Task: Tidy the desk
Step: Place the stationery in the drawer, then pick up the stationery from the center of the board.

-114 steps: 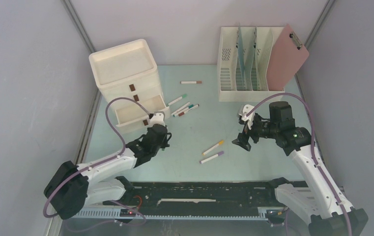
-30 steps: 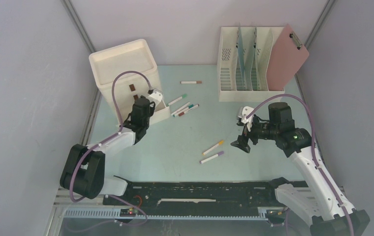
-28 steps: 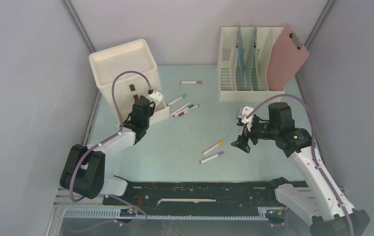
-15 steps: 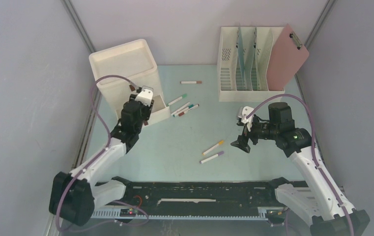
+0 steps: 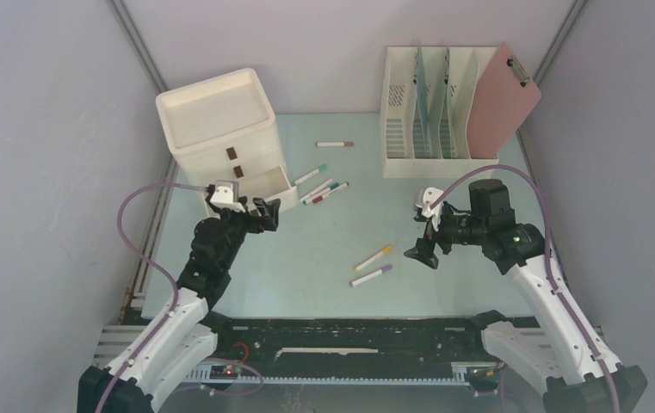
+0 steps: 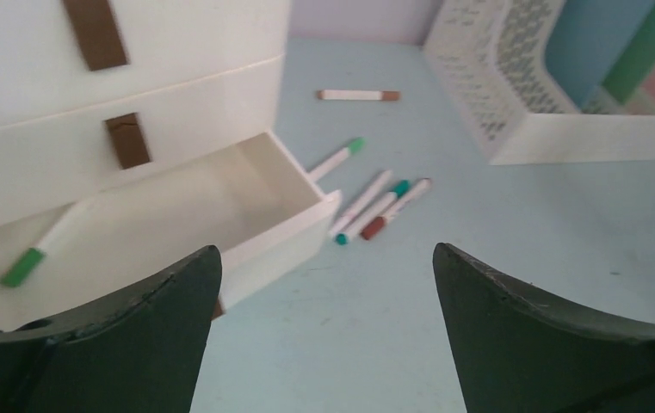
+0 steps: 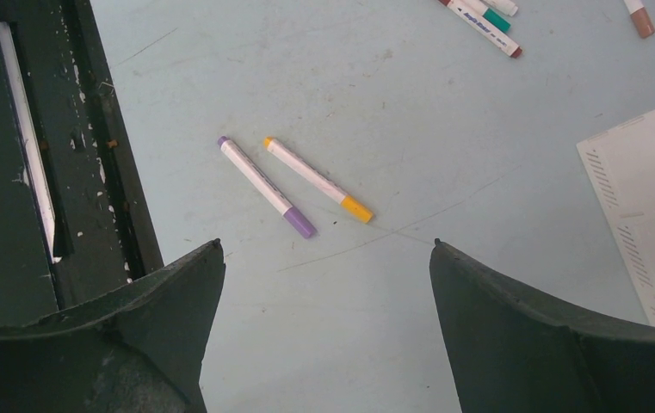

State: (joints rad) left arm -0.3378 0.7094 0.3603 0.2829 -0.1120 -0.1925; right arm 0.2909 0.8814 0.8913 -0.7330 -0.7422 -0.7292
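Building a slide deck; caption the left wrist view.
Open left gripper faces an open drawer holding one green-capped marker.

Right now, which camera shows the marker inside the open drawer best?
Left wrist: the green-capped marker lies plainly in the open drawer. Top external shows the drawer, but the marker is indiscernible there; right wrist shows neither.

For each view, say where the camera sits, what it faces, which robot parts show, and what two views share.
Top external: behind the arms, looking down on the desk; both arms show.
Left wrist: on the left arm, facing the open drawer; left gripper frames it.
Right wrist: above the purple marker; right gripper shows.
Shared: top external shows that marker too.
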